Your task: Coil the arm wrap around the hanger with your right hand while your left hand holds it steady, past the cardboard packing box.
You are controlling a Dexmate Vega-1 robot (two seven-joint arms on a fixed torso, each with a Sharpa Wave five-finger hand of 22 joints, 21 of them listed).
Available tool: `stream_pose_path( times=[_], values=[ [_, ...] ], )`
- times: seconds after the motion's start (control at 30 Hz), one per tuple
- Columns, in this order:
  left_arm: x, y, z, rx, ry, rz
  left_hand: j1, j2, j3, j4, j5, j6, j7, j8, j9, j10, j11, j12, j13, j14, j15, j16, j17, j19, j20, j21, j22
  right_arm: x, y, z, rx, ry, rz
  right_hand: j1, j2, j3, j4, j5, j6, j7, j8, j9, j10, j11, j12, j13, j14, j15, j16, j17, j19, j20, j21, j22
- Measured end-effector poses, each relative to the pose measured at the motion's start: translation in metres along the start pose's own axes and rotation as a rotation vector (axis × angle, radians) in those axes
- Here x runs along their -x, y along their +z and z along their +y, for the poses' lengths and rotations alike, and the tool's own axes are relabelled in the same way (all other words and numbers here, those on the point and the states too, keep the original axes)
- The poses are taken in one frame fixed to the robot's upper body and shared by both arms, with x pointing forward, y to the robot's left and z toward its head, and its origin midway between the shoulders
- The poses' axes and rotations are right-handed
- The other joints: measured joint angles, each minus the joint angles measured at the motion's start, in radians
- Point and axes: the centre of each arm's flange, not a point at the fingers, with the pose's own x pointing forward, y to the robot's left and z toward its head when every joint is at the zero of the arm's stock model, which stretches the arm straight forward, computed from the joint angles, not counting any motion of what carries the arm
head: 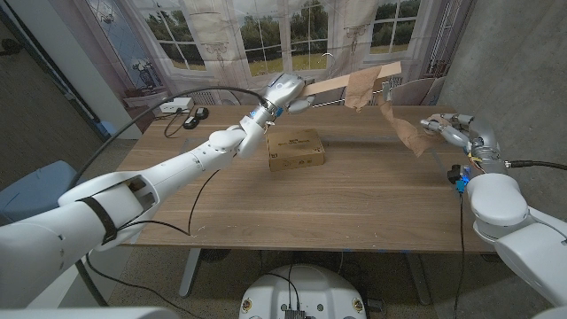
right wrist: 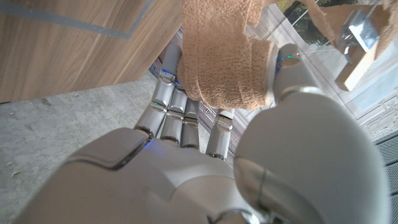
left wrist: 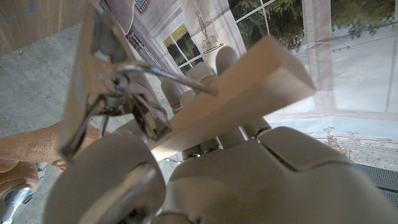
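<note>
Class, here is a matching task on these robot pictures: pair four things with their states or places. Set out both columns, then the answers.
1. cardboard box
2. wooden hanger
3. tan wrap
4. left robot hand

A. grips the hanger's end
B. lies on the table
C. held up above the table's far edge
D. runs from the hanger to the right robot hand

Pairs: 1-B, 2-C, 3-D, 4-A

Windows printed on cloth, dim room, blurred wrist close-ups
</note>
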Motion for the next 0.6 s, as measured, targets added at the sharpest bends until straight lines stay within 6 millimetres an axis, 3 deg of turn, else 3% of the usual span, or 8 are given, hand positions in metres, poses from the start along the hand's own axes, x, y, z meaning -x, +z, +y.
stream_pose_path(
  times=[0.6],
  values=[
    [-0.008, 0.01, -0.008, -0.066, -0.132, -0.018, 0.0, 0.0, 0.0, 0.0, 0.0, 0.002, 0.002, 0.004, -0.011, 0.0, 0.0, 0.0, 0.0, 0.0, 0.0, 0.0, 0.001, 0.0, 0.0, 0.008, 0.002, 0.012, 0.009, 0.015, 0.019, 0.069, -0.039, 0.001, -0.001, 0.003, -0.003, 0.004, 0.0, 0.0, -0.001, 0.0, 0.0, 0.0, -0.001, -0.003, 0.0, 0.0, 0.0, 0.0, -0.002, 0.002, 0.011, -0.014]
  ],
)
